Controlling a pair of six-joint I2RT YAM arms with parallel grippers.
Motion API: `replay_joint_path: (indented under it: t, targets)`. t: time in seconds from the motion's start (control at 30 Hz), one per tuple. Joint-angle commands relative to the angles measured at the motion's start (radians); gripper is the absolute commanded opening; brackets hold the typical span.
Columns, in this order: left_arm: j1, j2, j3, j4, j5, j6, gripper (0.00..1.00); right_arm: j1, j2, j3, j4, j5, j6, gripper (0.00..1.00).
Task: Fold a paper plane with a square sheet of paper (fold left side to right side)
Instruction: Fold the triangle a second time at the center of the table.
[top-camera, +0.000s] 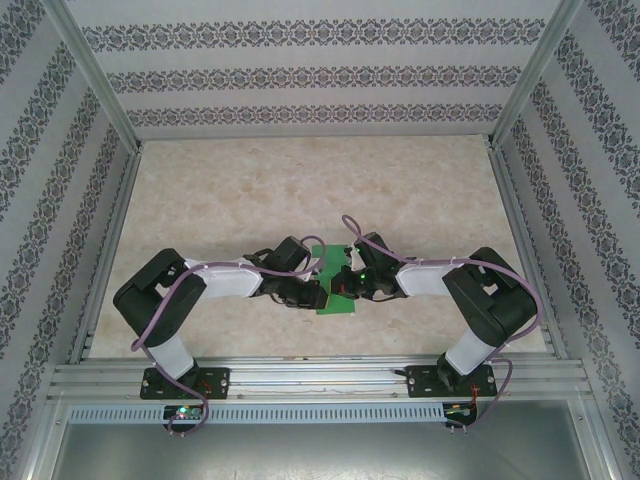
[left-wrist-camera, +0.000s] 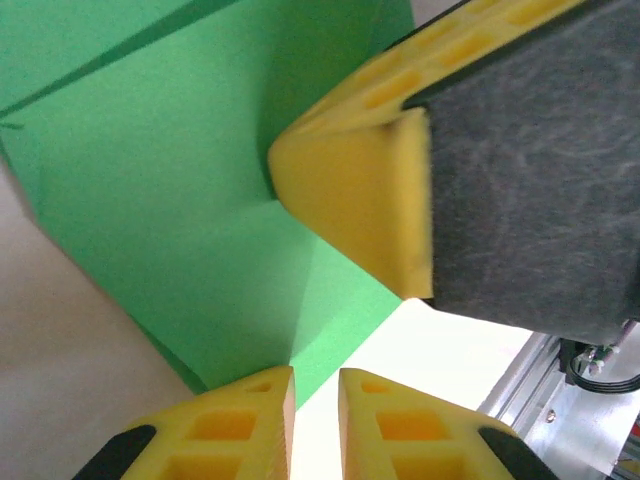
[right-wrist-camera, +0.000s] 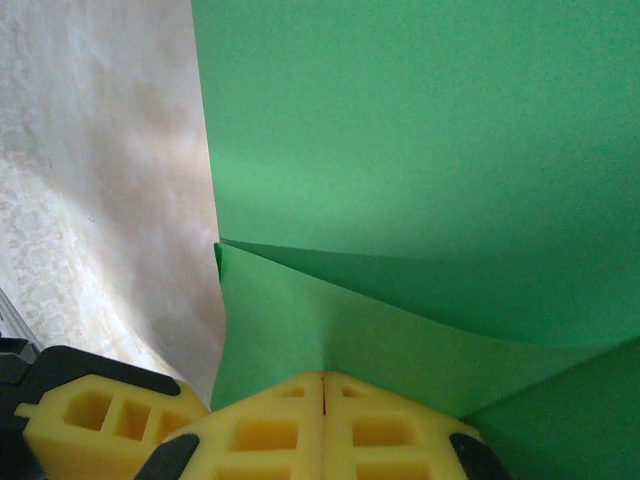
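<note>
The square sheet of paper (top-camera: 326, 260) lies bright green on the table between both arms, part folded, with a raised flap (right-wrist-camera: 330, 310) over the flat layer (right-wrist-camera: 400, 120). My right gripper (right-wrist-camera: 323, 378) is shut on that flap's near edge, which creases at the pinch. My left gripper (left-wrist-camera: 315, 375) is slightly open at the sheet's corner (left-wrist-camera: 180, 200), its left finger (left-wrist-camera: 240, 420) over the paper's edge and bare table showing in the gap. In the top view the left gripper (top-camera: 308, 295) and right gripper (top-camera: 350, 283) nearly touch. The paper plane is not finished yet.
The right gripper's yellow finger (left-wrist-camera: 350, 190) looms close in the left wrist view. The left gripper's finger (right-wrist-camera: 90, 420) shows beside the right jaws. The marbled table (top-camera: 300, 190) stretches away behind, patterned walls (top-camera: 320, 75) surround it, and an aluminium rail (top-camera: 320, 375) runs along the near edge.
</note>
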Motion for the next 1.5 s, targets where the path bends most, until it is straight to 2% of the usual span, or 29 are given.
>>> replay_joint_path:
  t: [0.0, 0.5, 0.8, 1.0, 1.47]
  targets:
    - [-0.011, 0.012, 0.003, 0.015, -0.017, 0.007, 0.20, 0.012, 0.019, -0.025, -0.056, 0.020, -0.011, 0.00]
    - [-0.014, 0.031, -0.034, 0.000, -0.047, 0.020, 0.17, 0.012, 0.007, -0.005, -0.074, 0.011, -0.018, 0.00]
    - [-0.027, 0.063, -0.036, -0.031, -0.096, 0.033, 0.07, 0.010, -0.068, 0.064, -0.082, 0.007, -0.030, 0.00]
    - [-0.033, 0.071, -0.031, -0.052, -0.127, 0.039, 0.00, 0.014, -0.119, 0.026, -0.078, 0.025, -0.023, 0.00]
    - [-0.037, 0.082, -0.020, -0.095, -0.175, 0.034, 0.00, 0.072, -0.074, -0.024, -0.016, 0.042, 0.013, 0.00]
